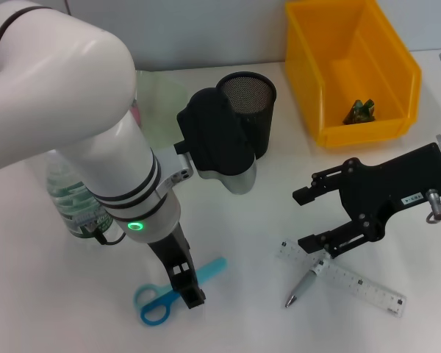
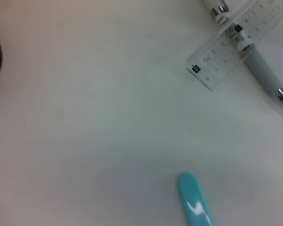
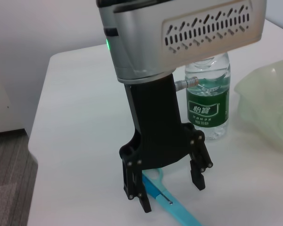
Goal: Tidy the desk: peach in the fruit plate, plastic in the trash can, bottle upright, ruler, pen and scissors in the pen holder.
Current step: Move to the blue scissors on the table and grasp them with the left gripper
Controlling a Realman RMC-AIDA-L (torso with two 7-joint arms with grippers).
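Blue scissors point(image 1: 165, 298) lie flat near the table's front edge. My left gripper point(image 1: 185, 288) is down over them, open, with a finger on each side of the blades point(image 3: 167, 200). My right gripper point(image 1: 309, 218) hovers open and holding nothing just above the clear ruler point(image 1: 353, 279), with the grey pen point(image 1: 303, 285) lying across it. The bottle point(image 1: 70, 198) stands upright at the left. The black mesh pen holder point(image 1: 248, 110) stands at the centre back. Green plastic point(image 1: 360, 112) lies in the yellow trash can point(image 1: 309, 88). The fruit plate point(image 1: 162, 103) is partly behind my left arm. The peach is hidden.
The left wrist view shows the ruler point(image 2: 226, 52), the pen point(image 2: 262, 70) and the scissors' tip point(image 2: 194, 200) on bare white table. My left arm blocks much of the table's left side in the head view.
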